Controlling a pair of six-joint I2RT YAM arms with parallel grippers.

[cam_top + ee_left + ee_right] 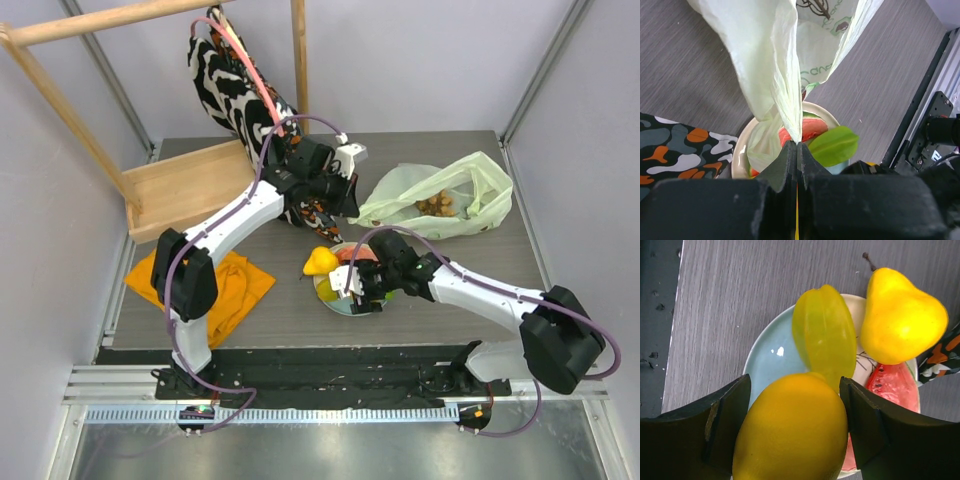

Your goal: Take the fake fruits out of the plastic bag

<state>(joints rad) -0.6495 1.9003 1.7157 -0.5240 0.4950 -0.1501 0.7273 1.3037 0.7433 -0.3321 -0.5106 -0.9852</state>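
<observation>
The pale-green plastic bag (pixel 440 195) lies at the back right with a brownish grape bunch (pixel 435 205) inside. My left gripper (pixel 345 193) is shut on a fold of the bag's film (pixel 770 60) and lifts it; its jaws (pixel 797 146) meet with no gap. My right gripper (pixel 352 285) hangs over the plate (pixel 345 306) and its jaws (pixel 794 382) close on a yellow oval fruit (pixel 795 432). On the plate (pixel 772 355) lie a yellow-green ridged oval (pixel 825 332), a yellow pear (pixel 902 317) and a red watermelon slice (pixel 892 385).
A zebra-patterned cloth bag (pixel 235 75) hangs from a wooden frame at the back left above a wooden tray (pixel 185 190). An orange cloth (pixel 225 285) lies front left. A camouflage cloth (pixel 315 215) lies under the left gripper, beside the plate (pixel 742 145).
</observation>
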